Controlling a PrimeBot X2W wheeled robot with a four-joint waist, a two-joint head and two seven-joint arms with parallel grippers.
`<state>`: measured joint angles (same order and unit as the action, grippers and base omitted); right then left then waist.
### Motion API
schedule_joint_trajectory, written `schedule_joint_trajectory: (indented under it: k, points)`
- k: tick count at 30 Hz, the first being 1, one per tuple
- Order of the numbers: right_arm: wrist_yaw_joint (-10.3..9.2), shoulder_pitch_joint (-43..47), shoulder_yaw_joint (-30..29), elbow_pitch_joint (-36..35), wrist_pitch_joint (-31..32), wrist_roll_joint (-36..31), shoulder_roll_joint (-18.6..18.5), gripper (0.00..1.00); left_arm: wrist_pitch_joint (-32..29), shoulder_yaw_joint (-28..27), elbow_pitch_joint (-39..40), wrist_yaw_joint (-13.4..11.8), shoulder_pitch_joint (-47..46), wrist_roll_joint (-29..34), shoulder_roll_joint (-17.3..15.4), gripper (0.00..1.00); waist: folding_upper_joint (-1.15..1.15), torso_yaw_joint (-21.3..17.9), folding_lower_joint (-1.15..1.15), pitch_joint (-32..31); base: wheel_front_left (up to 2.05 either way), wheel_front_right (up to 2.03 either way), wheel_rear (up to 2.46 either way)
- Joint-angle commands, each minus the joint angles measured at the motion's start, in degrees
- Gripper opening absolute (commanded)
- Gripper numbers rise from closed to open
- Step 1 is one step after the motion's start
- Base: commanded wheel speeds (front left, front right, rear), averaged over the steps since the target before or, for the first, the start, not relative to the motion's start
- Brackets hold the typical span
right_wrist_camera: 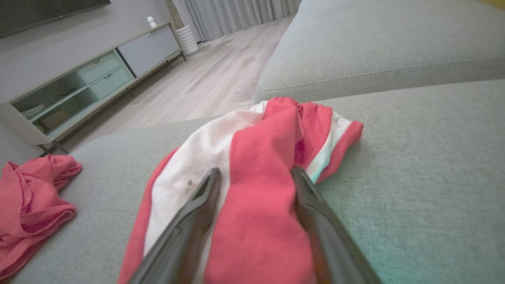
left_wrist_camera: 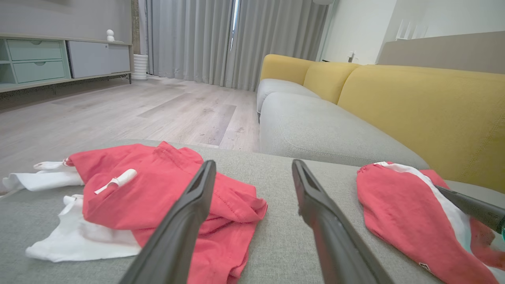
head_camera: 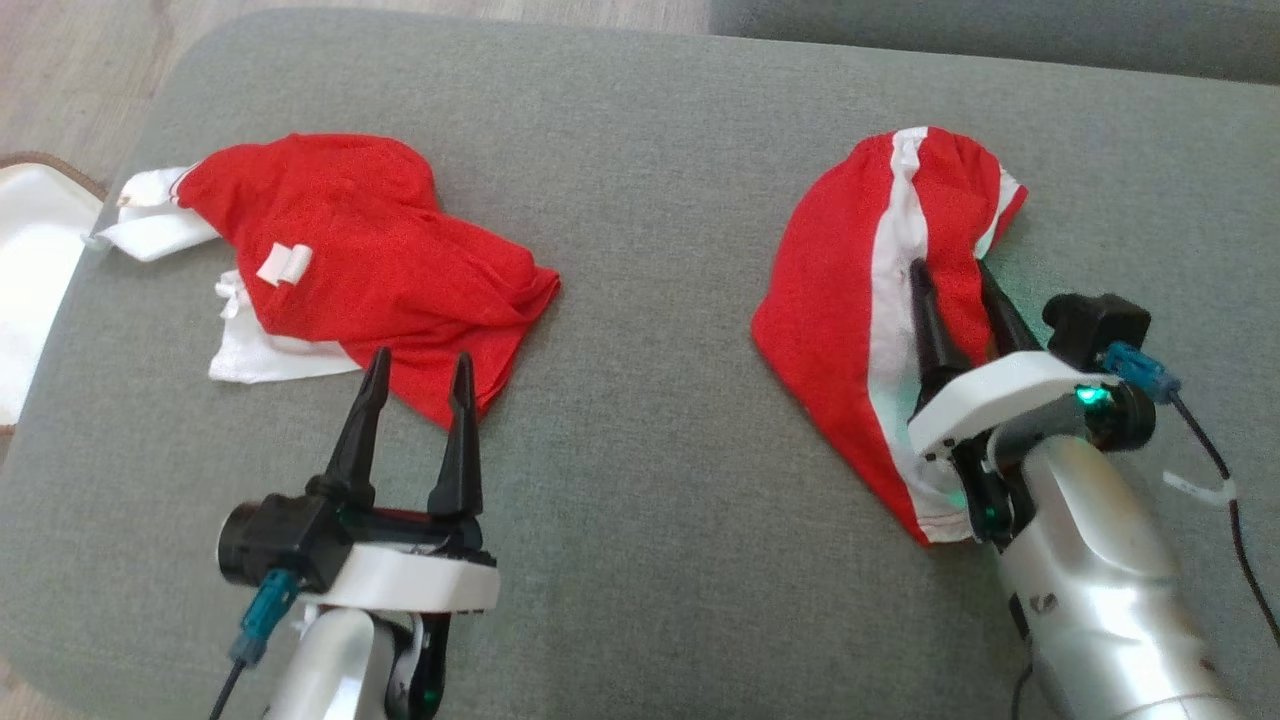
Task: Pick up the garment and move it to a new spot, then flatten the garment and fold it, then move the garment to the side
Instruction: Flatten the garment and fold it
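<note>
A red garment with a white stripe (head_camera: 830,300) lies bunched on the right of the grey cushion. My right gripper (head_camera: 950,270) rests on it, jaws wide, with a ridge of red cloth between the fingers; in the right wrist view the gripper (right_wrist_camera: 255,173) straddles that fold of the garment (right_wrist_camera: 276,130). A second red and white garment (head_camera: 370,260) lies crumpled at the left. My left gripper (head_camera: 421,358) is open and holds nothing, its tips over that garment's near edge. The left wrist view has the left gripper (left_wrist_camera: 253,163) between both garments (left_wrist_camera: 158,185) (left_wrist_camera: 394,197).
The grey cushion (head_camera: 650,450) has bare room between and in front of the garments. A white mat (head_camera: 30,260) lies on the floor past its left edge. A sofa with yellow backrests (left_wrist_camera: 414,106) stands behind, and a low cabinet (left_wrist_camera: 59,59) stands across the wooden floor.
</note>
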<state>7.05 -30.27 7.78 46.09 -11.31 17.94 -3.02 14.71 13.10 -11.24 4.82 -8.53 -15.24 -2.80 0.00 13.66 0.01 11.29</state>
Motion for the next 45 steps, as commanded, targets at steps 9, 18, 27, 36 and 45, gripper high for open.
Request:
schedule_joint_trajectory:
  k: [9,18,27,36,45]
  points:
    - [0.44,-5.98,-0.18,-2.97,-3.56,-1.59,0.14,0.0,0.29,-1.8,1.77,-0.82,-2.5,-0.35,-0.09,1.0,0.0,-2.3,-0.01,-0.62,0.0,0.0,0.0]
    - [0.44,-10.41,-3.92,-15.85,-3.67,-12.23,-4.45,0.0,0.29,-1.83,2.44,-0.94,-2.16,-0.78,-0.09,1.0,0.0,-4.57,-0.01,-3.6,0.0,0.0,0.0]
    - [0.44,-6.72,11.75,-22.33,-1.15,-12.94,-8.62,0.0,0.29,-2.92,3.39,-1.53,-0.32,-2.12,-0.08,1.0,0.0,-7.08,-0.01,-4.83,0.0,0.0,0.0]
    - [0.44,5.75,13.36,-18.46,1.77,-7.46,-6.6,1.0,0.29,-3.29,3.37,-1.15,-0.77,-1.37,-0.08,1.0,0.0,-11.0,-0.01,-4.07,0.0,0.0,0.0]
    - [0.44,10.7,3.28,-23.05,-1.99,-9.06,-1.51,1.0,0.29,-4.23,3.39,-0.52,-0.76,-0.3,-0.08,1.0,0.0,-13.89,-0.01,-4.67,0.0,0.0,0.0]
